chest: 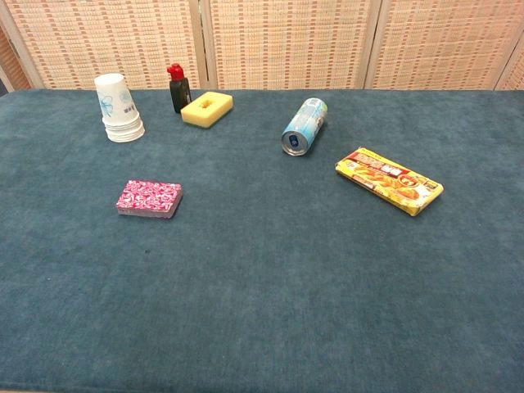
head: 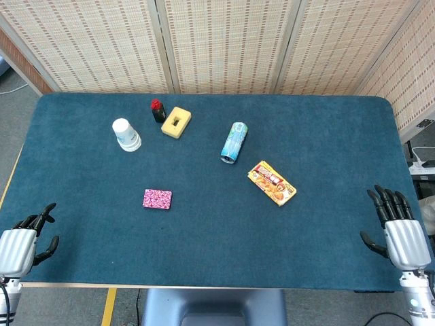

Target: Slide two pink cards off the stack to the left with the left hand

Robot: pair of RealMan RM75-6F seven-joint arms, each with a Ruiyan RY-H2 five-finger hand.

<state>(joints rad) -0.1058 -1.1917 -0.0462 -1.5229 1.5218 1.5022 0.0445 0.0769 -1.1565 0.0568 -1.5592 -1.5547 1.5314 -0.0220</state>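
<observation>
Pink card stack (head: pixel 157 199) lies flat, left-centre of table (head: pixel 326 251), bare cloth on all sides, cups (head: pixel 126 135) well beyond. Left hand (head: pixel 26 239) at near-left table edge, released, holding nothing; right hand (head: pixel 396 231) at near-right edge, fingers spread, empty. Chest view shows stack's thickness, neither hand.

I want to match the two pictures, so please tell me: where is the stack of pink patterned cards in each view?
Head view: the stack of pink patterned cards lies left of centre on the blue cloth table, toward the near edge.
Chest view: the stack lies at mid-left, lying flat.
Shared landmark: the white paper cups stand behind the cards, slightly to the left, in both views.
</observation>
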